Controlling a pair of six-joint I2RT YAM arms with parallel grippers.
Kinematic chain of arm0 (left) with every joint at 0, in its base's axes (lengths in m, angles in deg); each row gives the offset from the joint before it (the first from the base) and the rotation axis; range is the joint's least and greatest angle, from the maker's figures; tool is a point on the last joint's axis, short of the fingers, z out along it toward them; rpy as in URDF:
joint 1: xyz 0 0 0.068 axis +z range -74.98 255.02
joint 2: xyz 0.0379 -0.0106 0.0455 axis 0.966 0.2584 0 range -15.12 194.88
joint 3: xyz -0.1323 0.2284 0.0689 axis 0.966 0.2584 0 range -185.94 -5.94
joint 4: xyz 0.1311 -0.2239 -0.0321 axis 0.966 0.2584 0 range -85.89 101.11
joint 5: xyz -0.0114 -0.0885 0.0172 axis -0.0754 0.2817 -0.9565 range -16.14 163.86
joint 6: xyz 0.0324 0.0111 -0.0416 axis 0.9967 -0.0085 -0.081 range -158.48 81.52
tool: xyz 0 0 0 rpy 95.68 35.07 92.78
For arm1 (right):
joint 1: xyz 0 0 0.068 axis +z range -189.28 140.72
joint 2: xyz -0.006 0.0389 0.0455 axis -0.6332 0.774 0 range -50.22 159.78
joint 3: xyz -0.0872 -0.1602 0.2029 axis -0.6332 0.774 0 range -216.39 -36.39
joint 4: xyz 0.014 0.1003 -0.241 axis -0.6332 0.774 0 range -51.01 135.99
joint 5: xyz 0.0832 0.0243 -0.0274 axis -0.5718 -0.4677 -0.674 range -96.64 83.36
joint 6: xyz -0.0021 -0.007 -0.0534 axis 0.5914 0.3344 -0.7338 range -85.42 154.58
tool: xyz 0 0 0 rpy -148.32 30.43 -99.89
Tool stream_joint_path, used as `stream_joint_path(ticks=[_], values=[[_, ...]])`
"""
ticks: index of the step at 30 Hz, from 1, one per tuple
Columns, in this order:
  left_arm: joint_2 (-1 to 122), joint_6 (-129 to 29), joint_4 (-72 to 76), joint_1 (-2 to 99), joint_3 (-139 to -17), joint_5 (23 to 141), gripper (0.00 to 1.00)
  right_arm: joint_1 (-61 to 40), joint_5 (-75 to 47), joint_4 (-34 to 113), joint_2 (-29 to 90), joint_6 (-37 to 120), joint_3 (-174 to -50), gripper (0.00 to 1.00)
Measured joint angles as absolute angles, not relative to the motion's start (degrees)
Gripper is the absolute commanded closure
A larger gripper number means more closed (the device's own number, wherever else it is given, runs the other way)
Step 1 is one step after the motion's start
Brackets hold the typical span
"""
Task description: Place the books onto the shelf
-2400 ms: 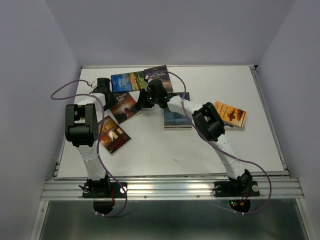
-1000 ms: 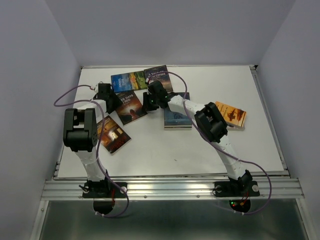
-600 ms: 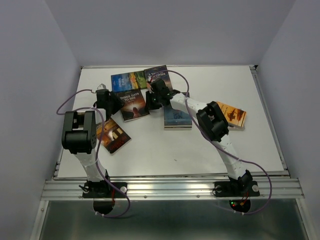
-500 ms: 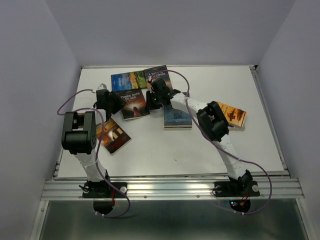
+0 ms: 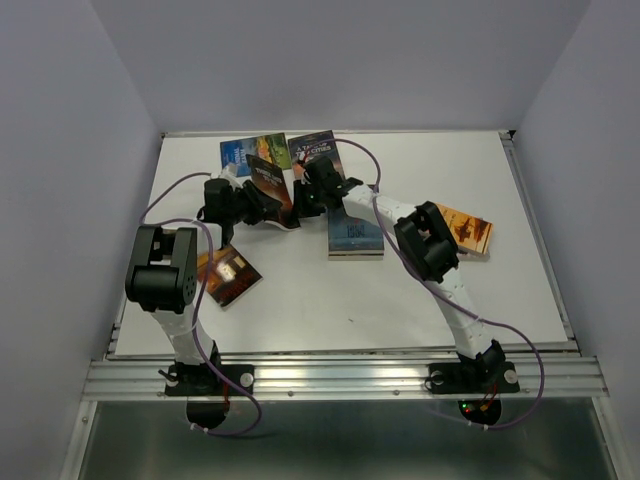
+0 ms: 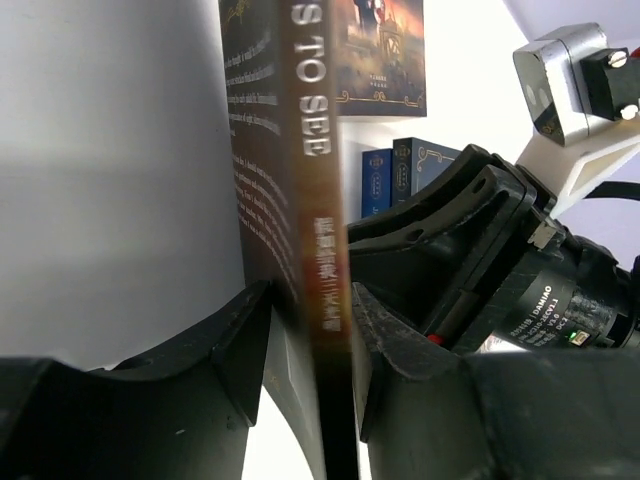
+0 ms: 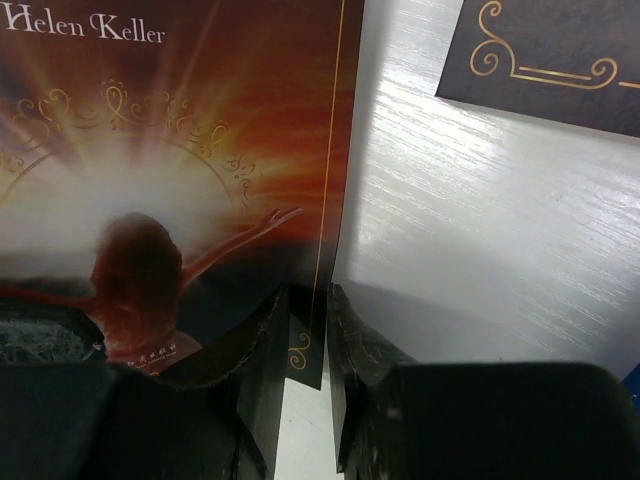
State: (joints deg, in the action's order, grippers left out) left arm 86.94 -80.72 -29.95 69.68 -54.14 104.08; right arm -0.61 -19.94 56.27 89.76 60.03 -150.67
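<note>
White table [image 5: 520, 290], grey walls [image 5: 60, 150] on three sides. At upper centre of the top view, left gripper [image 6: 308, 330] is closed across the spine of the dark brown book [image 6: 318, 110], which stands on edge. The right gripper [image 7: 308, 330] is opening at its cover's lower corner. Blue book [image 5: 352, 238] just right of them. Blue-green book [image 5: 245, 155] and dark book [image 5: 318, 147] by the far edge. Reddish book [image 5: 228, 275] near the left edge, orange book [image 5: 462, 228] right. Bare surface lower right.
</note>
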Motion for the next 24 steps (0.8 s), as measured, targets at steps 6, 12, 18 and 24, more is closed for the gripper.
stream_joint_path(ticks=[6,12,18,24], values=[[86.8,-80.2,-27.2,69.5,-54.4,103.1,0.99,-0.6,-20.1,55.7,89.7,60.0,-150.4,0.74],[84.7,-76.2,-13.6,68.6,-57.7,95.7,1.0,-0.6,-20.1,53.9,89.2,59.9,-148.9,0.67],[83.2,-73.4,-6.5,67.4,-60.5,92.0,1.0,0.0,-19.5,53.1,88.6,59.5,-148.0,0.54],[81.6,-72.3,-4.2,66.6,-60.8,90.2,1.0,0.7,-18.4,54.0,87.6,58.3,-147.8,0.38]])
